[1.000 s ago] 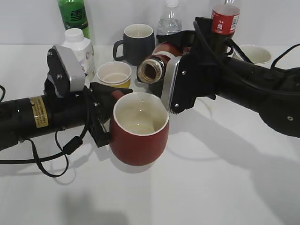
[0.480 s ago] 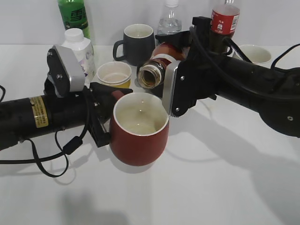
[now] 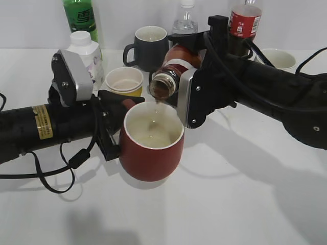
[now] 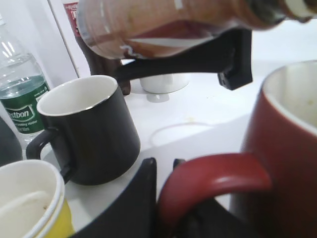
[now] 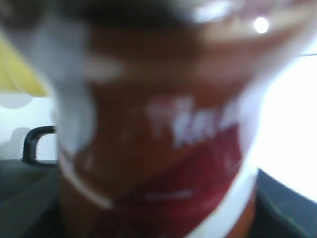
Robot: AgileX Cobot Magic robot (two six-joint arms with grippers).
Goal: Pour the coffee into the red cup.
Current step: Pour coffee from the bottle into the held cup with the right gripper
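Observation:
The red cup (image 3: 152, 153) is held above the white table, white inside, with a little pale liquid at the bottom. My left gripper (image 3: 115, 125) is shut on its handle (image 4: 208, 181). My right gripper (image 3: 191, 76) is shut on the coffee bottle (image 3: 171, 71), which is tilted with its open mouth over the cup's far rim. A thin brown stream falls from the mouth into the cup. The bottle fills the right wrist view (image 5: 158, 129), blurred, and crosses the top of the left wrist view (image 4: 168, 25).
Behind stand a black mug (image 3: 149, 47), a yellow paper cup (image 3: 124, 80), a white bottle (image 3: 88, 51), a green bottle (image 3: 80, 15), a clear water bottle (image 3: 184, 20), a cola bottle (image 3: 245, 20) and a white cup (image 3: 278, 58).
The coffee bottle has tipped further down, its mouth moving lower toward the cup, and coffee now streams out. The left gripper and cup have stayed put.

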